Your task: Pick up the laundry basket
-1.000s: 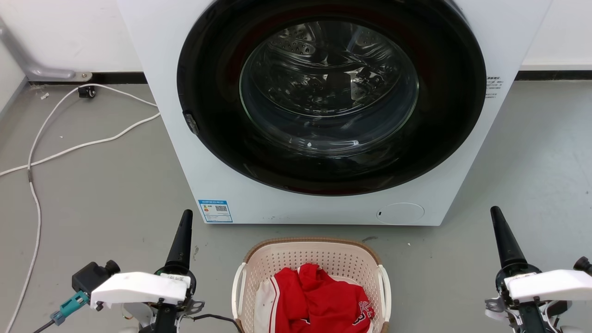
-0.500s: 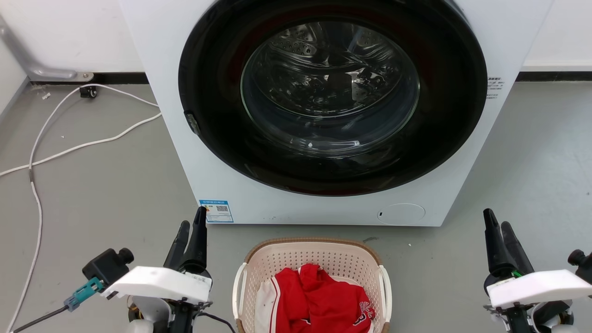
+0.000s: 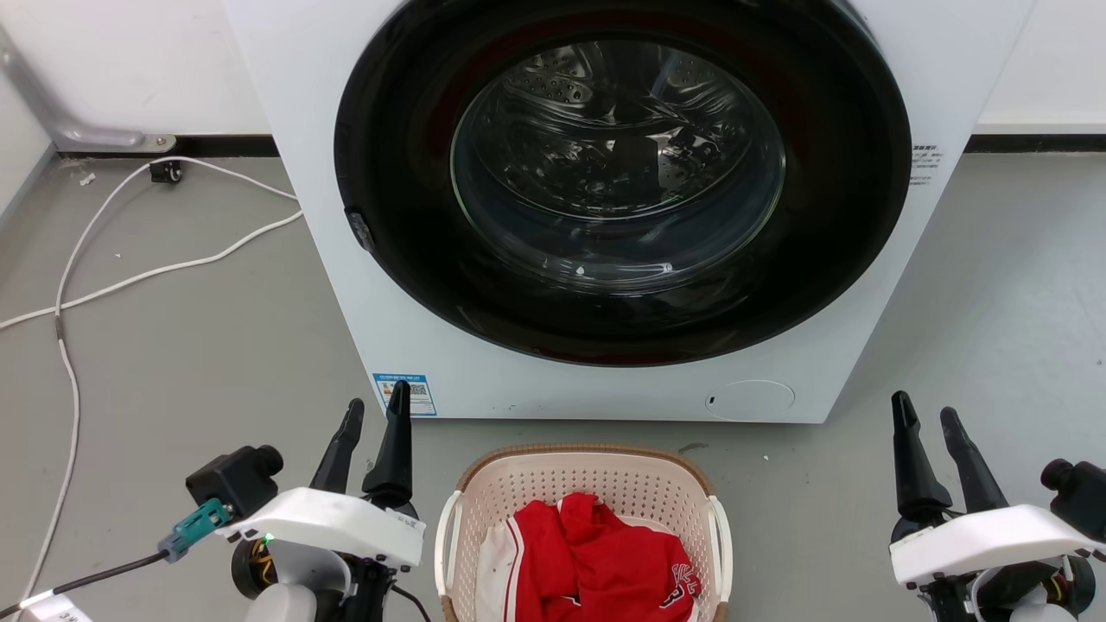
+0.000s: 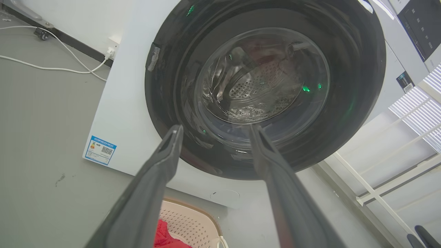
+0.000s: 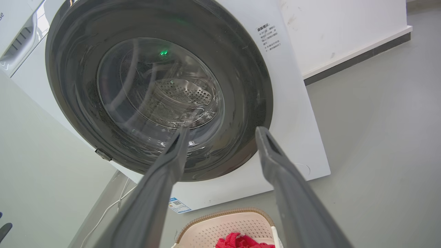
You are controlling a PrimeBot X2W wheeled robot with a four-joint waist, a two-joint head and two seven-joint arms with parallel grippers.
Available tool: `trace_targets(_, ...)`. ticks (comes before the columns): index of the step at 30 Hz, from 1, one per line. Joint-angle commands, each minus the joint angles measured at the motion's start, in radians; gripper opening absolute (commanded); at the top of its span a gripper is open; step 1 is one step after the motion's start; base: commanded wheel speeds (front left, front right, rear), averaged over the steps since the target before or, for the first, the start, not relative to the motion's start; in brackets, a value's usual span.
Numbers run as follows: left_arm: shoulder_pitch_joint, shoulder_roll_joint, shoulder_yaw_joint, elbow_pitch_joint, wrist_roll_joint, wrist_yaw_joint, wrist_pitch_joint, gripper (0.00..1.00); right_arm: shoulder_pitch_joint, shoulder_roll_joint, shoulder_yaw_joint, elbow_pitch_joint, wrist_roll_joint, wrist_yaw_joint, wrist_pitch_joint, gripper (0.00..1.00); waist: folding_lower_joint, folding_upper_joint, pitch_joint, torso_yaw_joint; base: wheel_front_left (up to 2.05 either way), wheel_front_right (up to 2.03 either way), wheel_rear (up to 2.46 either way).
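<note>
The laundry basket (image 3: 596,475) stands on the floor at the bottom centre of the head view, cream and perforated with a brown rim and white side handles, holding red and white clothes (image 3: 596,561). Its far rim also shows in the left wrist view (image 4: 193,220) and the right wrist view (image 5: 227,224). My left gripper (image 3: 375,413) is open to the basket's left, fingers apart, holding nothing. Open too, my right gripper (image 3: 926,418) sits well off to the basket's right. Both point toward the washing machine.
A white washing machine (image 3: 605,380) with a shut dark round glass door (image 3: 618,173) stands just behind the basket. White cables (image 3: 130,276) lie on the grey floor at the left. A white frame (image 4: 386,186) stands right of the machine in the left wrist view.
Both grippers have turned, their open fingers now showing apart. The left arm has shifted right toward the basket and the right arm slightly left. The basket has not moved.
</note>
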Motion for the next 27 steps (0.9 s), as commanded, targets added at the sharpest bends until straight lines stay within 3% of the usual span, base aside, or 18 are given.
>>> trace_targets(1, -0.027, 0.003, -0.006, -0.007, 0.033, 0.003, -0.010, 1.00, -0.006, 0.000, 0.002, -0.013, -0.034, 0.002, -0.011, 1.00, 0.0000, 0.0000, 0.000, 0.000, 0.00, 0.00, 0.00)
trace_targets(27, -0.052, 0.004, -0.058, 0.034, 0.343, 0.028, -0.077, 1.00, 0.012, 0.008, 0.012, -0.010, -0.343, 0.002, -0.064, 1.00, 0.0000, 0.0000, 0.000, 0.005, 0.00, 0.00, 0.00)
